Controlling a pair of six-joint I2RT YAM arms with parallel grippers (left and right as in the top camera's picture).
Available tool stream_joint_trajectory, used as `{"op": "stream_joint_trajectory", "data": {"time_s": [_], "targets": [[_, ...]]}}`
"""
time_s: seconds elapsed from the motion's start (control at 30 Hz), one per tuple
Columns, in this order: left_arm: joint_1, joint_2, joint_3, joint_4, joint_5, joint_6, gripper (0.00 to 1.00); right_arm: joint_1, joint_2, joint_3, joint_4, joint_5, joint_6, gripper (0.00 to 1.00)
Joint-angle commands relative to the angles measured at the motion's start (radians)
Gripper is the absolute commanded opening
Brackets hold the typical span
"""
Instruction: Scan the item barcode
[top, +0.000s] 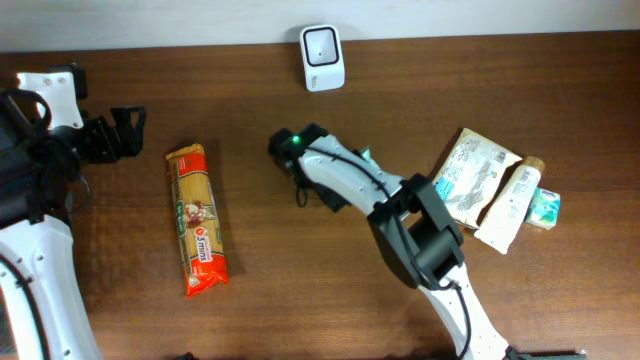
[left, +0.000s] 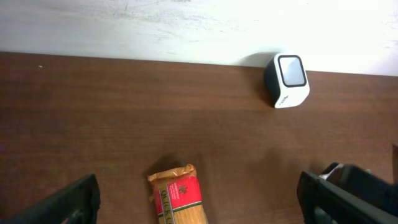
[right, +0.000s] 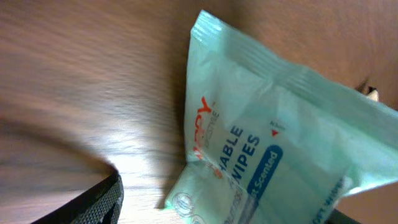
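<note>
The scanner (top: 322, 58) stands at the far edge of the desk (top: 300, 300) with its window facing the near side, so an item has to be brought in front of it, code toward the glass. The right tool (top: 292, 150) sits mid-desk just near of the scanner, and its wrist view is filled by a pale green pack of wipes (right: 267, 137), which is probably the item chosen for scanning. The one finger (right: 99, 200) that shows clearly there stands off to the left, with a gap to the pack, so the jaws are apart and clamp nothing. The left tool (top: 128, 133) waits at the far left, jaws wide apart and empty, clear of the work. The pasta (top: 197, 220) lies left of centre; a packet (top: 472, 172) and a tube (top: 508, 208) lie overlapping at the right.

From overhead the arm covers nearly all of the wipes. No barcode shows in any view. The pack's print is cut off, the second finger is mostly hidden behind it, and I cannot tell whether the pack lies flat or tilted.
</note>
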Motion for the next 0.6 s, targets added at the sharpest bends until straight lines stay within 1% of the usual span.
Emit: {"op": "stream_joint_trajectory", "data": {"time_s": [0.0, 0.07, 0.13, 0.2, 0.27, 0.3, 0.33, 0.4, 0.43, 0.47, 0.5, 0.53, 0.57], "targets": [[-0.003, -0.008, 0.009, 0.001, 0.01, -0.008, 0.99, 0.075, -0.002, 0.007, -0.019, -0.016, -0.013, 0.84], [-0.003, -0.008, 0.009, 0.001, 0.01, -0.008, 0.99, 0.105, -0.003, 0.027, -0.033, -0.028, 0.004, 0.9], [-0.003, -0.008, 0.009, 0.001, 0.01, -0.008, 0.99, 0.108, -0.016, 0.123, -0.077, -0.16, 0.006, 0.91], [-0.003, -0.008, 0.009, 0.001, 0.01, -0.008, 0.99, 0.087, -0.031, 0.232, -0.1, -0.252, 0.006, 0.91], [-0.003, -0.008, 0.009, 0.001, 0.01, -0.008, 0.99, 0.019, -0.037, 0.359, -0.154, -0.386, 0.006, 0.9], [-0.003, -0.008, 0.009, 0.001, 0.01, -0.008, 0.99, -0.017, -0.037, 0.389, -0.172, -0.451, 0.002, 0.89], [-0.003, -0.008, 0.009, 0.001, 0.01, -0.008, 0.99, -0.072, -0.037, 0.398, -0.186, -0.532, -0.014, 0.86], [-0.003, -0.008, 0.009, 0.001, 0.01, -0.008, 0.99, -0.161, -0.037, 0.397, -0.212, -0.605, -0.06, 0.69], [-0.003, -0.008, 0.009, 0.001, 0.01, -0.008, 0.99, -0.194, -0.036, 0.397, -0.214, -0.661, -0.086, 0.52], [-0.003, -0.008, 0.009, 0.001, 0.01, -0.008, 0.99, -0.206, -0.036, 0.397, -0.214, -0.689, -0.092, 0.4], [-0.003, -0.008, 0.009, 0.001, 0.01, -0.008, 0.99, -0.219, -0.036, 0.393, -0.212, -0.7, -0.092, 0.19], [-0.003, -0.008, 0.009, 0.001, 0.01, -0.008, 0.99, -0.223, -0.036, 0.387, -0.208, -0.7, -0.092, 0.15], [-0.003, -0.008, 0.009, 0.001, 0.01, -0.008, 0.99, -0.223, -0.034, 0.364, -0.187, -0.697, -0.092, 0.13]]}}
